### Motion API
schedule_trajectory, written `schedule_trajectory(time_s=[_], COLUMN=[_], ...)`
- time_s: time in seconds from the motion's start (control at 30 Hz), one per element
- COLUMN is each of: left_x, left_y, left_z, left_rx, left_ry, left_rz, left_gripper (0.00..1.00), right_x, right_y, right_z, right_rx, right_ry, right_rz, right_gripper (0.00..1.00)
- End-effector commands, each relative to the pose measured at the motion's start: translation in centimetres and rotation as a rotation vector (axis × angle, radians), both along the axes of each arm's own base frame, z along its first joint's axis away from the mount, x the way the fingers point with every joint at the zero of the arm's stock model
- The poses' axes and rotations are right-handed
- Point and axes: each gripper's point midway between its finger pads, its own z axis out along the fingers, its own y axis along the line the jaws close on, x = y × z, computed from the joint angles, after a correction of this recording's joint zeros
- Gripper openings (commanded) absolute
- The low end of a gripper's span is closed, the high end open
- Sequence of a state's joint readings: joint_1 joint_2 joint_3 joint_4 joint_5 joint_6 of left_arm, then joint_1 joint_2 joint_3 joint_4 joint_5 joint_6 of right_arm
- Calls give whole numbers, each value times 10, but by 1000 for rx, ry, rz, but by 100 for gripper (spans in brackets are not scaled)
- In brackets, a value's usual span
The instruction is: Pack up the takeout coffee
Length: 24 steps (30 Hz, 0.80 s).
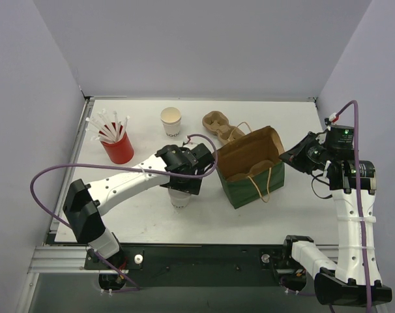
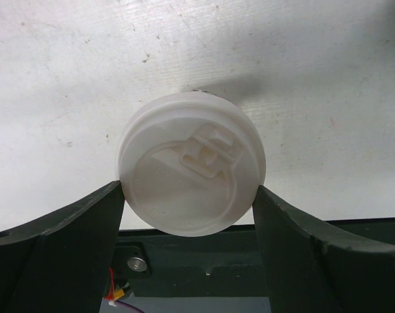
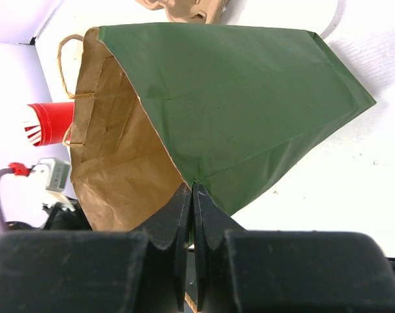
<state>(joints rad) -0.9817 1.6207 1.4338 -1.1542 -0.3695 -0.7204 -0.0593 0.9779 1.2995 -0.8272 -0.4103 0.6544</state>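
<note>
A white paper cup [image 1: 171, 121] with a cream lid and dark print stands closed at the back of the table. My left gripper [image 1: 182, 171] is shut on a flat white lid [image 2: 191, 163], with its fingers [image 2: 100, 215] touching both sides. The lid sits on a second white cup [image 1: 180, 199] whose body is hidden in the left wrist view. My right gripper [image 1: 291, 156] is shut on the rim of a green paper bag [image 1: 249, 173]. In the right wrist view the bag [image 3: 249, 98] is held open, its brown inside showing.
A brown pulp carrier [image 1: 218, 124] lies behind the bag. A red cup of white straws [image 1: 117, 147] stands at the back left and also shows in the right wrist view [image 3: 53, 121]. Walls close the table's sides and back.
</note>
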Motion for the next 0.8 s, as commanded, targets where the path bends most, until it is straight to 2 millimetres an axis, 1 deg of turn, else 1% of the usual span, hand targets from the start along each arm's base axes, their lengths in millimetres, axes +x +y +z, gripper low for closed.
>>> schedule_trajectory(time_s=[0.0, 0.07, 0.1, 0.17, 0.2, 0.23, 0.3, 0.33, 0.4, 0.43, 0.5, 0.53, 0.57, 0.6, 0.67, 0.73, 0.77], left_x=[7, 10, 11, 15, 15, 17, 18, 20, 21, 22, 21, 21, 21, 21, 19, 18, 14], left_y=[10, 11, 12, 16, 18, 22, 32, 33, 43, 46, 56, 59, 61, 62, 65, 62, 57], left_z=[52, 69, 86, 103, 122, 130, 149, 167, 185, 201, 217, 225, 237, 244, 255, 261, 260], left_rx=[-12, -41, -75, -92, -120, -122, -130, -168, -187, -224, -240, -256, -289, -303, -337, -355, -380], left_ry=[-82, -118, -148, -190, -218, -240, -286, -323, -371, -407, -451, -470, -496, -513, -533, -542, -520], left_rz=[22, 32, 45, 60, 74, 87, 121, 136, 163, 177, 204, 210, 209, 203, 199, 169, 135], left_gripper=[40, 40, 40, 40, 40, 40, 40, 40, 40, 39, 39, 39, 39, 39, 40, 39, 39], right_x=[1, 2, 3, 5, 4, 6, 6, 9, 13, 14, 18, 17, 19, 20, 22, 25, 26], right_y=[9, 17, 21, 28, 35, 38, 49, 50, 54, 55, 59, 63, 65, 68, 73, 78, 83], right_z=[5, 8, 8, 10, 8, 10, 7, 8, 6, 5, 0, -1, -4, -4, -6, -2, -3], right_rx=[43, 55, 58, 50, 27, 18, 14, 6, -4, -11, -17, -25, -30, -37, -53, -56, -59], right_ry=[-10, -11, -10, -5, -1, -9, 6, -2, 4, 6, 22, 27, 34, 32, 35, 23, 26], right_rz=[35, 62, 77, 98, 120, 127, 155, 155, 165, 170, 185, 202, 207, 219, 229, 245, 261], right_gripper=[0, 0, 0, 0, 0, 0, 0, 0, 0, 0, 0, 0, 0, 0, 0, 0, 0])
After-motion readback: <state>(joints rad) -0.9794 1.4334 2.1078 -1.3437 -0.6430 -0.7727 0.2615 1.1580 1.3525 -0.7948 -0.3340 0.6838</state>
